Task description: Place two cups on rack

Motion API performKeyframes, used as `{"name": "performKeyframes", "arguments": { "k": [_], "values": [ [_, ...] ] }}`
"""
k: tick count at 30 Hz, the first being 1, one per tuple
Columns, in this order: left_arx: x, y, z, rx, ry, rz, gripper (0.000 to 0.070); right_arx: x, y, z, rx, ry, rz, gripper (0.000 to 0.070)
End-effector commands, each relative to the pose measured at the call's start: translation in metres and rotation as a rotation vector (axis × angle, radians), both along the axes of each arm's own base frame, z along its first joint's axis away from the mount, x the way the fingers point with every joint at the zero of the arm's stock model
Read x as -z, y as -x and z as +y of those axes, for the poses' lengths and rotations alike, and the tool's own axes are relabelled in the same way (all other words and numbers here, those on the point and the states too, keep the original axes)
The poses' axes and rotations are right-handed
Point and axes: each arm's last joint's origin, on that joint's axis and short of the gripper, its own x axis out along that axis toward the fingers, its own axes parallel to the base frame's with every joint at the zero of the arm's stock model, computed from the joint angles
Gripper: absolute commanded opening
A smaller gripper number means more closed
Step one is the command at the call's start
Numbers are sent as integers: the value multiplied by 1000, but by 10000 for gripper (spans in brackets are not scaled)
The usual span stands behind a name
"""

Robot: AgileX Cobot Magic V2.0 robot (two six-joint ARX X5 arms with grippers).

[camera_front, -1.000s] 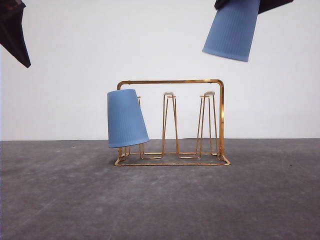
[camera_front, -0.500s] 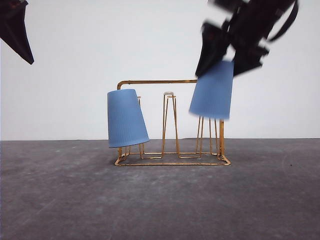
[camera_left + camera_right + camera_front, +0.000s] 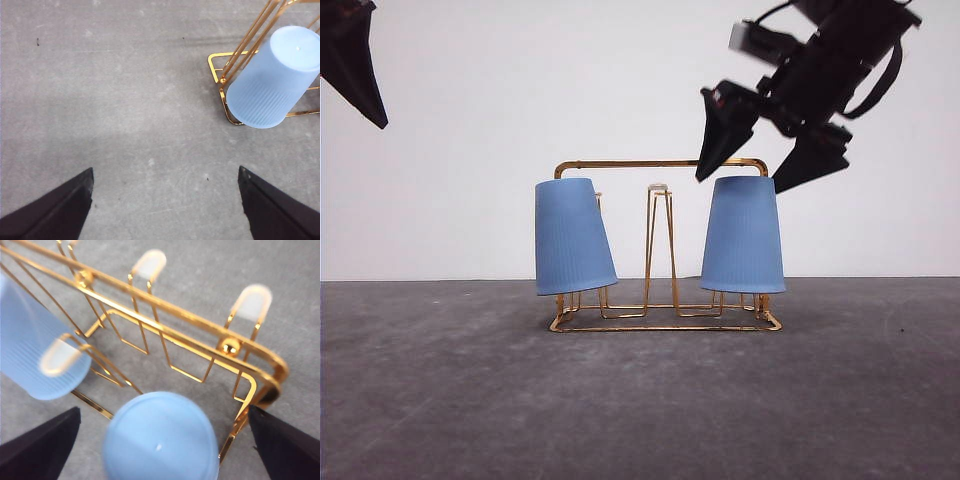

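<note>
- In your front view the gold wire rack [image 3: 665,245] stands on the grey table [image 3: 640,400], roughly at the centre.
- The left cup [image 3: 572,237] sits upside down over the rack's left peg, tilted so its rim swings out toward 5 o'clock.
- The right cup [image 3: 743,236] sits upside down over the rack's right peg, close to upright, its rim just above the rack's base.
- The middle peg [image 3: 658,245] stands bare between the two cups, its pale tip showing.
- Your right gripper [image 3: 750,165] hangs just above the right cup at about 1 o'clock from the rack's centre; its jaws are spread wide, apart from the cup and holding nothing.
- In your right wrist view the cup's closed bottom [image 3: 161,437] lies between the two dark fingers [image 3: 40,445], with clear gaps on each side.
- Your left gripper [image 3: 165,205] is up at 10 o'clock in the front view, well apart from the rack; its jaws are wide and empty over bare table.
</note>
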Motion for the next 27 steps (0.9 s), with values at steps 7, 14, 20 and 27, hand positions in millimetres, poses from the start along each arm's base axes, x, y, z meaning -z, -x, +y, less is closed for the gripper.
{"name": "performKeyframes", "arguments": {
  "k": [7,14,20,27],
  "values": [
    [-1,-3,2,-5,-4,-9,555,-50,41,-25,95,42,-61,700],
    [-1,-4,6,-17,-11,-10,555,-55,88,-65,202,43,-124,700],
    [-1,-4,6,-18,-9,-10,556,-18,129,-90,298,38,-67,700],
    [-1,-3,6,-20,-7,-9,556,2,151,-97,379,64,-51,700]
  ]
}}
